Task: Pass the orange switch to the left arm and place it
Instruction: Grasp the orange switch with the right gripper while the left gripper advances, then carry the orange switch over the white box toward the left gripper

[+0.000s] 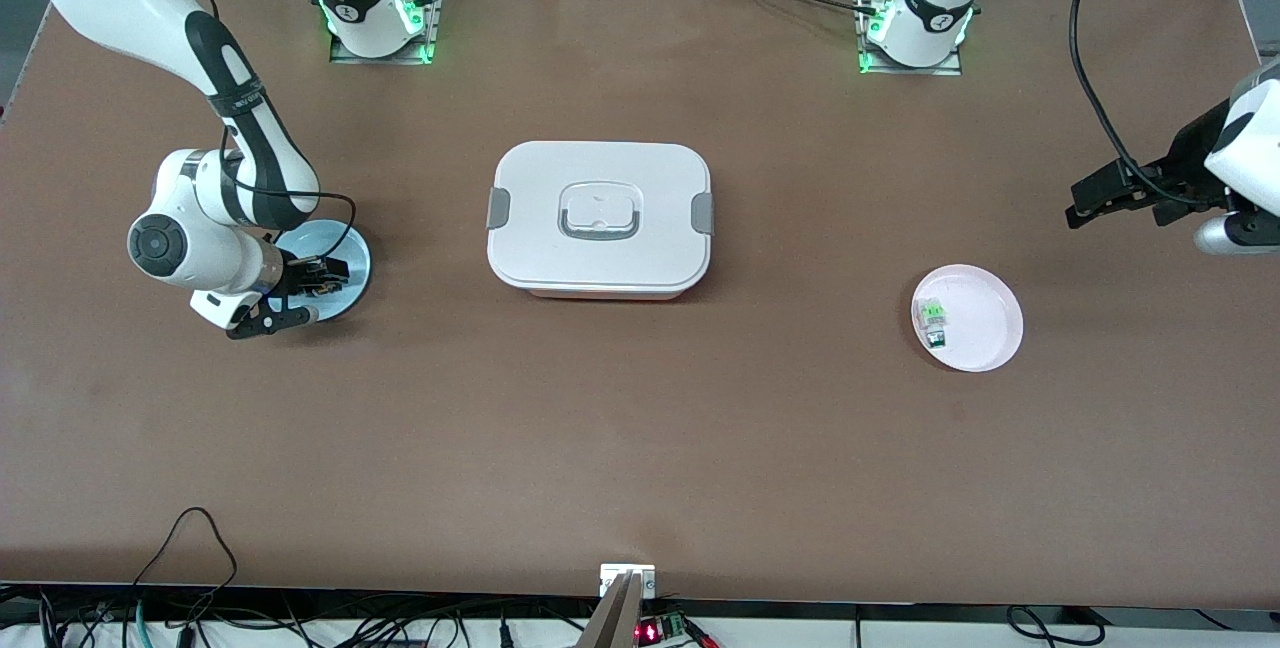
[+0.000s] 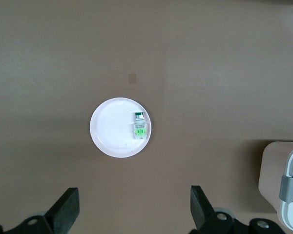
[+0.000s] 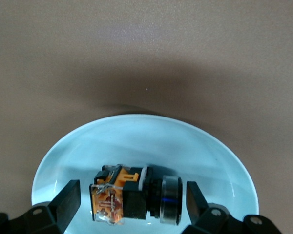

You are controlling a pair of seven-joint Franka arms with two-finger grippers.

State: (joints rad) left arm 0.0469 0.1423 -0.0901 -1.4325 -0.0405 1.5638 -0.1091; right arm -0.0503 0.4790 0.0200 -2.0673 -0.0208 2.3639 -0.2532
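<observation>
Both arms (image 1: 230,98) are glossy white with black joint bands and thin black cables. Their round bases glow green. The grippers have black, wedge-shaped fingers (image 3: 68,200).

The right gripper (image 3: 129,204) sits low over a plate (image 3: 136,141) at its end of the table, fingers (image 3: 68,200) spread either side of the switch (image 3: 134,194) lying on it. The left gripper (image 1: 1100,198) hangs above bare table near another plate (image 1: 985,303); the box (image 1: 600,218) lies between both.
</observation>
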